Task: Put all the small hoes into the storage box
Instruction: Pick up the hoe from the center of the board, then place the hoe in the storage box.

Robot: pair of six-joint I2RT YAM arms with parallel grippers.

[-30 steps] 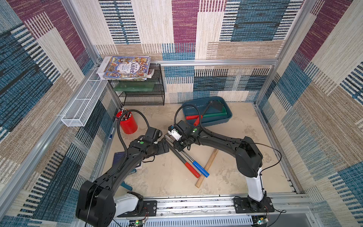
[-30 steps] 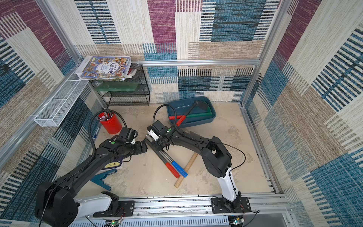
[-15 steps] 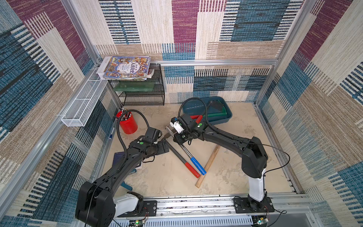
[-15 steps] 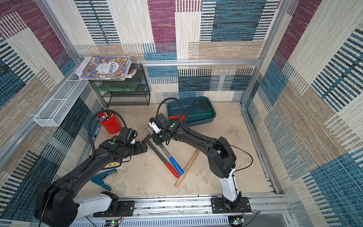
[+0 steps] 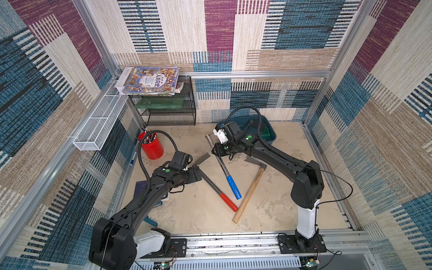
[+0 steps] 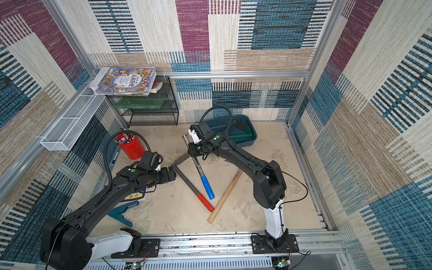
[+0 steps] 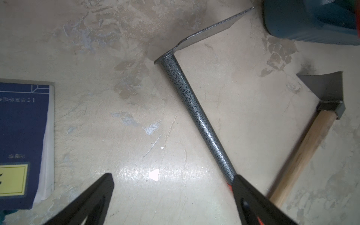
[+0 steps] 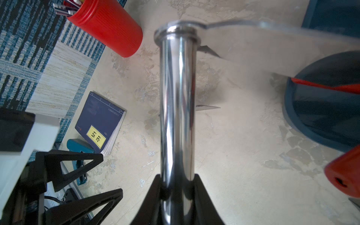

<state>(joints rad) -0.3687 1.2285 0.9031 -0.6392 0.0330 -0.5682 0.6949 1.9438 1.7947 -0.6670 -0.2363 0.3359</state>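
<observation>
My right gripper (image 5: 218, 149) (image 8: 178, 181) is shut on the chrome shaft of the small hoe (image 5: 223, 166) (image 6: 199, 166), just in front of the storage box. The hoe's blue grip (image 5: 233, 187) trails low toward the front. Its head points at the dark-teal storage box (image 5: 271, 136) (image 6: 248, 141) (image 8: 311, 120) by the back wall. My left gripper (image 5: 197, 173) (image 7: 172, 176) is open beside a speckled grey hoe (image 5: 210, 182) (image 7: 194, 109) with a red grip that lies on the floor. That hoe's shaft passes behind one of the fingers (image 7: 251, 194).
A wooden-handled hoe (image 5: 250, 191) (image 7: 303, 152) lies right of the other two. The box holds a red-handled tool (image 8: 342, 175) and a green item. A red pen cup (image 5: 153, 146), a blue notebook (image 7: 23, 136), a black rack (image 5: 168, 109) and a white basket (image 5: 98, 126) stand at the left.
The right gripper has carried the chrome hoe's head end back toward the box, swinging it away from the speckled hoe. The left arm has not moved.
</observation>
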